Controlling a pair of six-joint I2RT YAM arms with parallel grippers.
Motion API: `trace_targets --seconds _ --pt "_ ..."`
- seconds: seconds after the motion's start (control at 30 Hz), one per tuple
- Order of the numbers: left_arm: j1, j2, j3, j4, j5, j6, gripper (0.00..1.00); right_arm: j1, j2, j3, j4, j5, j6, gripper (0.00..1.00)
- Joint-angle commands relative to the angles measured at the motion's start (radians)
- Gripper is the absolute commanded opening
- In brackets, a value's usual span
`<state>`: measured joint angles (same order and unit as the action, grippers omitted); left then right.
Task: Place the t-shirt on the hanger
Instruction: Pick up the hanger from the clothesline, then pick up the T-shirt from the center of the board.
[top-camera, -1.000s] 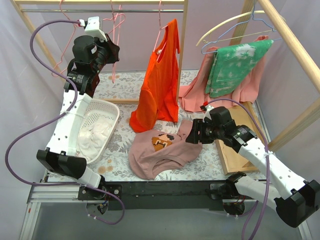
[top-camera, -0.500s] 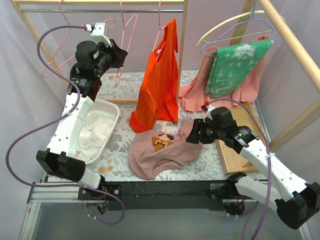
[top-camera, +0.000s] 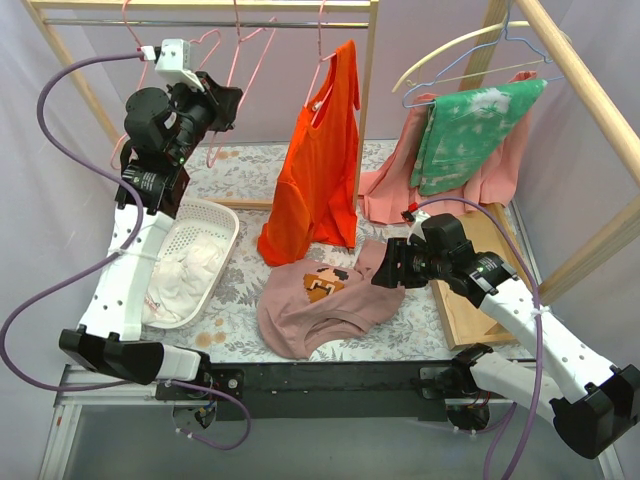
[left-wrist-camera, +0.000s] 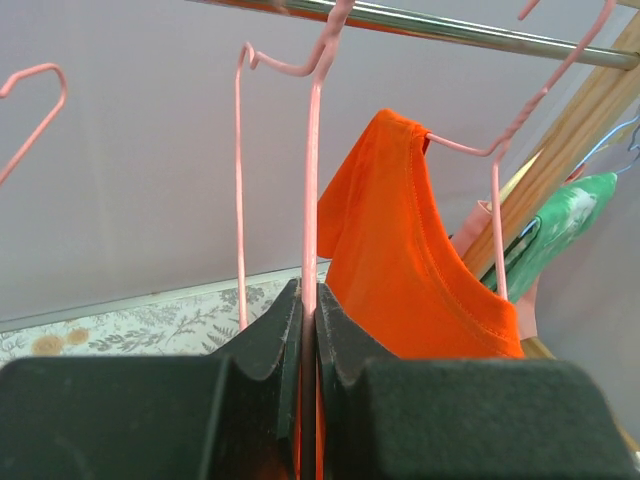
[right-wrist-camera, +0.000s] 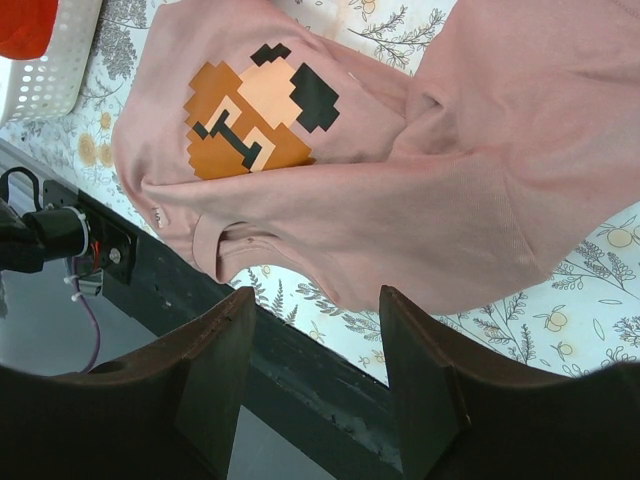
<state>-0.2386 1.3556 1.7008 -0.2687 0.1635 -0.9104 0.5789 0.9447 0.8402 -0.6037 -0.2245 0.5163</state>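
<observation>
The t-shirt (top-camera: 320, 300) is dusty mauve-pink with a pixel print and lies crumpled on the flowered table near the front edge. It fills the right wrist view (right-wrist-camera: 420, 170). My right gripper (top-camera: 385, 268) is open and empty just above the shirt's right side, with the jaws wide apart (right-wrist-camera: 315, 350). My left gripper (top-camera: 222, 105) is raised near the metal rail (top-camera: 200, 20) and shut on the thin pink wire hanger (top-camera: 211, 155). In the left wrist view the wire (left-wrist-camera: 311, 180) runs up from between the closed jaws (left-wrist-camera: 308, 300) to its hook on the rail.
A bright orange top (top-camera: 320, 170) hangs on another pink hanger right of my left gripper. More pink hangers (top-camera: 125, 100) hang on the rail. A white basket (top-camera: 225, 215) stands at left. A salmon garment with green cloth (top-camera: 470, 130) hangs at right above a wooden board (top-camera: 480, 300).
My left arm has swung left and upward with the hanger held in its jaws, and the hanger has tilted with it. The right arm and the t-shirt have not moved.
</observation>
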Motion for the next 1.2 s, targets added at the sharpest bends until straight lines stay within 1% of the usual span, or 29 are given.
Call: trace_targets --seconds 0.0,0.13,0.27,0.37,0.5,0.6,0.7,0.73,0.77,0.83,0.87,0.9,0.97,1.0,1.03,1.07,1.1,1.13,1.17 --pt "0.001 -0.004 0.037 0.011 -0.018 -0.013 0.00 0.004 -0.018 0.022 0.002 -0.021 -0.019 0.61" --pt "0.001 -0.078 -0.022 0.008 -0.032 -0.022 0.00 0.004 -0.027 0.020 0.004 -0.018 -0.018 0.61" --pt "0.001 -0.148 -0.085 0.034 -0.051 -0.001 0.00 0.004 -0.030 0.004 0.005 -0.018 -0.019 0.61" --pt "0.001 -0.170 -0.086 0.052 -0.059 0.008 0.00 0.002 -0.029 0.000 0.005 -0.016 -0.024 0.61" --pt "0.001 -0.167 -0.056 0.010 -0.045 0.011 0.00 0.003 -0.021 0.007 0.007 -0.022 -0.025 0.61" --pt "0.001 -0.213 -0.085 -0.045 -0.041 -0.010 0.00 0.004 -0.020 0.010 0.008 -0.019 -0.024 0.61" --pt "0.001 -0.326 -0.208 -0.090 -0.035 -0.039 0.00 0.003 -0.015 0.007 0.016 -0.025 -0.024 0.61" --pt "0.001 -0.360 -0.263 -0.102 -0.033 -0.071 0.00 0.004 -0.014 0.004 0.018 -0.027 -0.022 0.61" --pt "0.001 -0.441 -0.294 -0.113 -0.019 -0.085 0.00 0.003 -0.008 0.002 0.024 -0.030 -0.022 0.61" --pt "0.001 -0.516 -0.329 -0.171 -0.024 -0.116 0.00 0.004 0.002 0.000 0.028 -0.038 -0.021 0.61" --pt "0.001 -0.583 -0.352 -0.196 -0.025 -0.146 0.00 0.004 0.014 0.000 0.030 -0.038 -0.022 0.61" --pt "0.001 -0.619 -0.355 -0.251 -0.027 -0.153 0.00 0.003 0.019 0.002 0.030 -0.033 -0.022 0.61" --pt "0.001 -0.673 -0.342 -0.299 -0.025 -0.174 0.00 0.003 0.025 0.016 0.030 -0.015 -0.019 0.61" --pt "0.001 -0.714 -0.327 -0.323 0.006 -0.177 0.00 0.002 0.023 0.020 0.030 0.009 -0.018 0.61" --pt "0.001 -0.723 -0.307 -0.332 0.024 -0.180 0.00 0.004 0.023 0.023 0.028 0.029 -0.012 0.61" --pt "-0.001 -0.724 -0.247 -0.355 0.048 -0.183 0.00 0.003 0.019 0.031 0.022 0.045 -0.001 0.61" --pt "0.001 -0.690 -0.206 -0.377 0.129 -0.171 0.00 0.002 0.014 0.031 0.015 0.072 0.004 0.61" --pt "0.001 -0.658 -0.169 -0.400 0.181 -0.165 0.00 0.004 -0.001 0.028 0.015 0.085 0.007 0.61" --pt "0.001 -0.562 -0.070 -0.467 0.352 -0.151 0.00 0.004 -0.023 0.016 0.010 0.132 0.023 0.61"
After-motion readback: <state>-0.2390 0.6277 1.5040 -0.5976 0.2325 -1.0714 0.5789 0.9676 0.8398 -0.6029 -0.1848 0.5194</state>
